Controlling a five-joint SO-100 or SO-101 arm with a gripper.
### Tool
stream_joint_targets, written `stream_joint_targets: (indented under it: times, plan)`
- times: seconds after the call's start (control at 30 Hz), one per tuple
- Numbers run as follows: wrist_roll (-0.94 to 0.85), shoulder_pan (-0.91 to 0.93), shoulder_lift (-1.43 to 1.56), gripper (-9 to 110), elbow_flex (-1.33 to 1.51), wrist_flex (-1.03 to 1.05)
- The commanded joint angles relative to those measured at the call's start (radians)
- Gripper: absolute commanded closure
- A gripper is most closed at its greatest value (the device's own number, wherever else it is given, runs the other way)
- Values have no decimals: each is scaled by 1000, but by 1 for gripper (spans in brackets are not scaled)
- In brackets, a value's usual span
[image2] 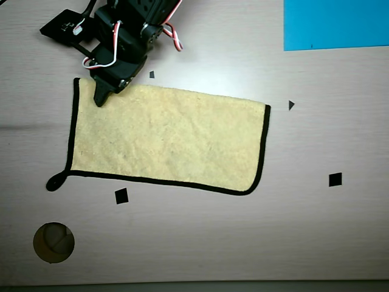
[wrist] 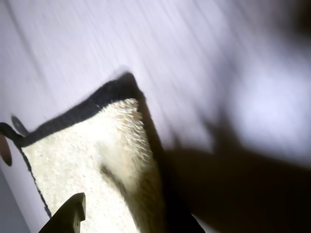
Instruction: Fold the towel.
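Towel (image2: pixel 167 140): yellow terry, black-edged, limp and light, apparently already doubled, flat on bench (image2: pixel 243 243). Best grip: bound corner or hem. Claw (image2: pixel 100 97): over upper-left corner in overhead view; opening indiscernible.

One towel (image2: pixel 170 140); four black floor markers (image2: pixel 121 196); one blue sheet (image2: pixel 335 24); one round hole (image2: pixel 53 242)

Overhead view looks straight down on the table (image2: pixel 200 243) from well above, taking in the whole towel (image2: pixel 167 139) and the arm's head at the top left. Wrist view rides low and close, tilted and blurred, with a pincer (wrist: pixel 68 216) tip poking in at the bottom edge. Both views share the towel's black-edged corner (wrist: pixel 124 90) under the arm.
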Motion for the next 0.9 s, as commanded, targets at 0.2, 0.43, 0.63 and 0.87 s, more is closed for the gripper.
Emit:
stream_joint_targets:
  times: [0.2,0.43,0.63,0.87]
  plan:
    - [-66,-28,-29,90,-75,-63]
    - [-270,-49,-14,101,-58,-199]
    - [-351,-64,34,101,-32,-255]
    - [-446,-98,141,101,31,-255]
